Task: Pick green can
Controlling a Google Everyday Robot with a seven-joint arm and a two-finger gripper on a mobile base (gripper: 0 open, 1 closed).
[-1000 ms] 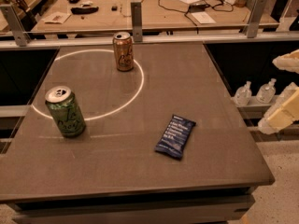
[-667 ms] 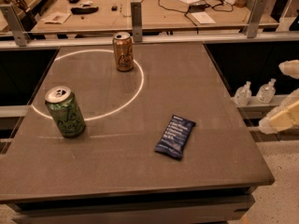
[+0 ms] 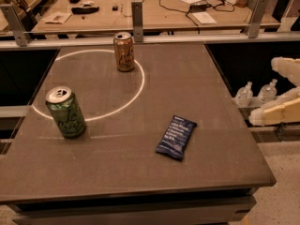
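Note:
The green can (image 3: 66,112) stands upright on the left side of the dark table (image 3: 187,78), on the edge of a white circle drawn on the top. It has a mottled green body, pale cursive lettering and a silver top. My gripper (image 3: 282,91) is at the far right edge of the view, off the table's right side and far from the can. Its two pale fingers (image 3: 277,112) are spread apart and hold nothing.
An orange-tan can (image 3: 124,52) stands at the back of the circle. A dark blue snack packet (image 3: 176,137) lies right of centre. Two plastic bottles (image 3: 255,93) stand beyond the right edge. A cluttered wooden desk (image 3: 154,8) and metal rail (image 3: 187,39) lie behind.
The gripper's fingers have shifted slightly at the right edge of the view. The cans and the packet have not moved.

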